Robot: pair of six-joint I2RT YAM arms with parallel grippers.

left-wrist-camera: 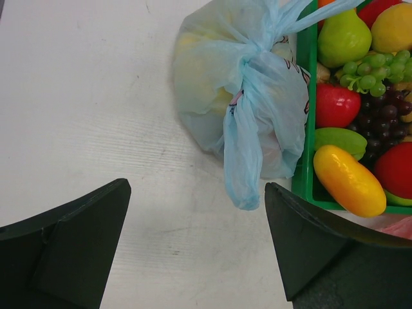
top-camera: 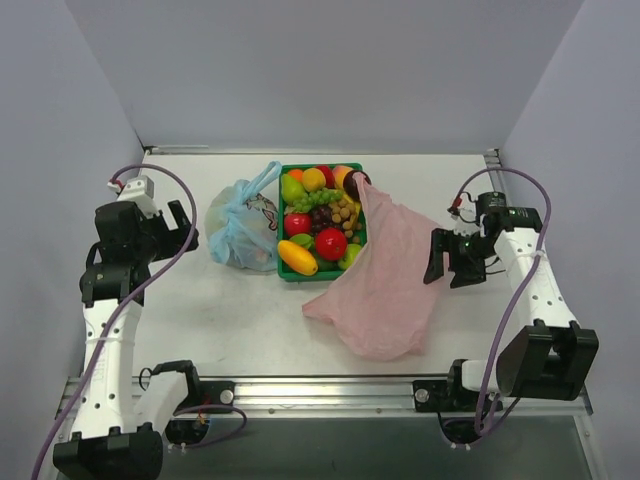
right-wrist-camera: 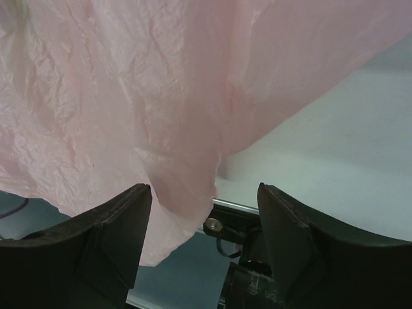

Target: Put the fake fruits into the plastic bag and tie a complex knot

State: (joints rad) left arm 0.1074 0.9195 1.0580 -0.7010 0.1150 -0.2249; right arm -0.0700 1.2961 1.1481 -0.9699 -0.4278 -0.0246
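A: Fake fruits (top-camera: 331, 243) all sit in the green tray (left-wrist-camera: 304, 167), mid-tabletop toward the far edge. None look to be in the plastic bag (top-camera: 385, 285) yet.

B: And that pink bag lies flat. One end is draped on the tray's far right corner and the rest runs toward the near edge, right of centre. I can't see an open mouth anywhere.

A: Right fingers (right-wrist-camera: 96, 244) stand apart, holding nothing, with a fold of pink film hanging just in front of them. Is it touching? Can't tell.

B: Left fingers (left-wrist-camera: 71, 244) are spread wide, empty too, over bare tabletop beside the tied blue bag (left-wrist-camera: 244, 96) on the tray's left.

A: So the step in hand, I'd say, is getting that bag open. The right side should pinch a single layer near a handle, not the whole fold, and lift gently.

B: Agreed. Thin film slips and clings, so a deep bite may grab both walls. The left side should come across for the opposite handle and steer clear of the blue bag.

A: Then the glossy fruits go in one at a time, gripped across the middle. The knot comes last.
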